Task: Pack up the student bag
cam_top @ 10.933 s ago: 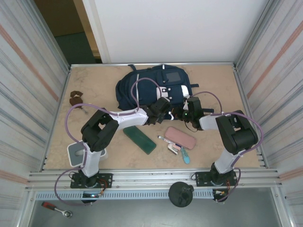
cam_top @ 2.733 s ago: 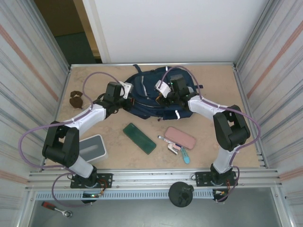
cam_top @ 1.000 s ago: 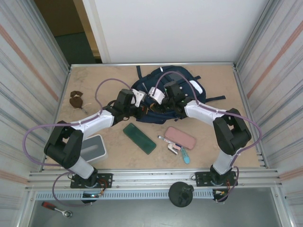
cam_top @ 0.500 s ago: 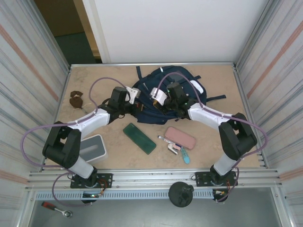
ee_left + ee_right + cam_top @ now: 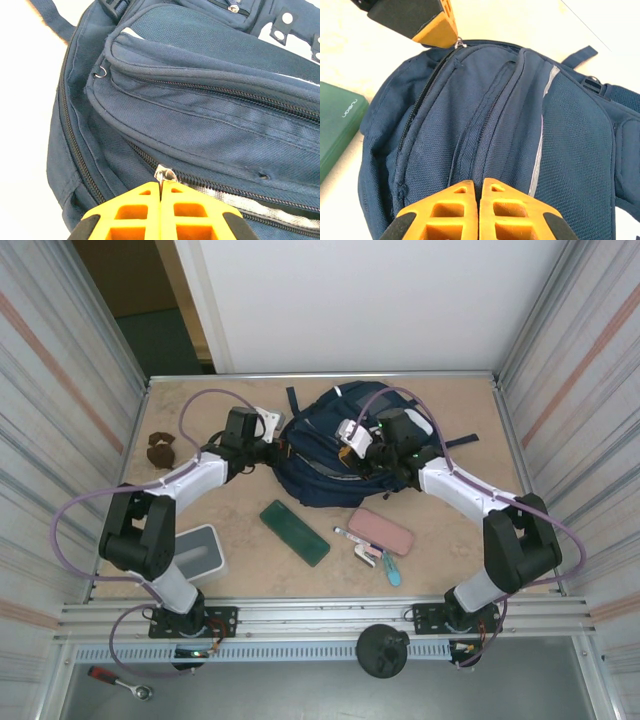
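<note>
The student bag (image 5: 318,478) is a big navy backpack lying at the back middle of the table. My left gripper (image 5: 161,186) is at the bag's left end and is shut on the metal zipper pull (image 5: 165,175) of the main compartment. Beside the pull, the zip gapes a little and shows pale lining (image 5: 260,205). My right gripper (image 5: 480,181) rests on top of the bag and is shut on a fold of its navy fabric (image 5: 490,150) next to a grey reflective stripe (image 5: 540,145). From above, the left gripper (image 5: 277,452) and right gripper (image 5: 365,460) flank the bag's middle.
In front of the bag lie a flat green case (image 5: 294,532), a pink pouch (image 5: 380,531), pens (image 5: 362,550) and a teal item (image 5: 391,568). A white-and-grey box (image 5: 195,552) sits near the left arm's base. Small brown pieces (image 5: 160,448) lie far left.
The right gripper has shut on the bag's fabric and risen. The left gripper, still shut on the zipper pull, has drawn back towards the left.
</note>
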